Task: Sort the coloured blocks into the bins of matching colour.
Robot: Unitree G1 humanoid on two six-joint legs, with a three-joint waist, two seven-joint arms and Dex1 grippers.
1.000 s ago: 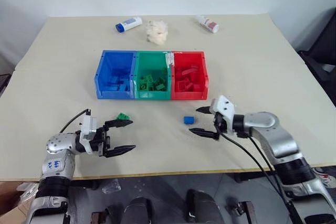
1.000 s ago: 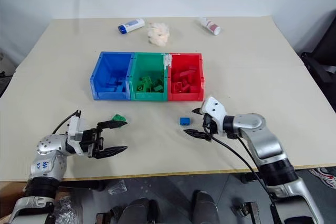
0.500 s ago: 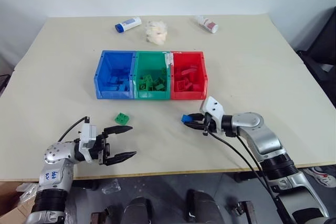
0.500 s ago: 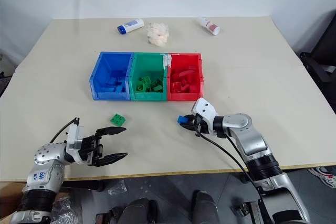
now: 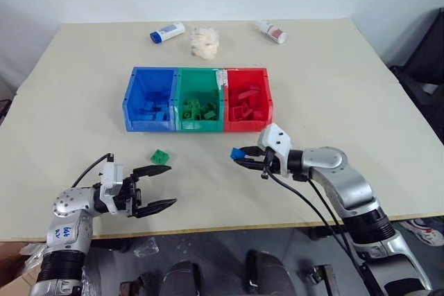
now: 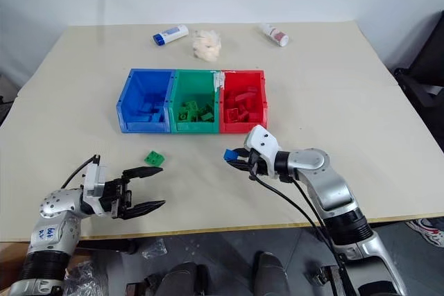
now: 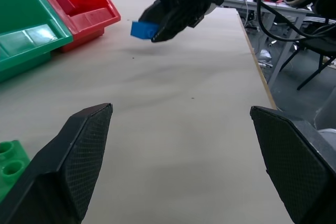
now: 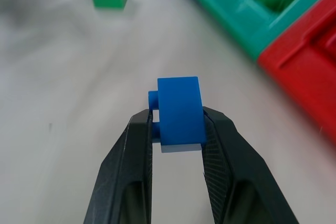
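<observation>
Right claw [image 5: 241, 160] grips 1 blue block [image 5: 238, 152] above bare table [image 5: 347, 102]; left claw [image 5: 158, 186] gapes near the front edge.

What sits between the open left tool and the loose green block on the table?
Nothing: in the left eye view, only bare table separates the left tool from the green block, which lies just beyond its upper finger.

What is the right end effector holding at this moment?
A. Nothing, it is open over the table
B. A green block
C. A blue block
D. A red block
C. The right end effector is shut on a blue block, pinched between its two black fingers and lifted off the table; the only loose green block lies on the table near the open left end effector.
</observation>
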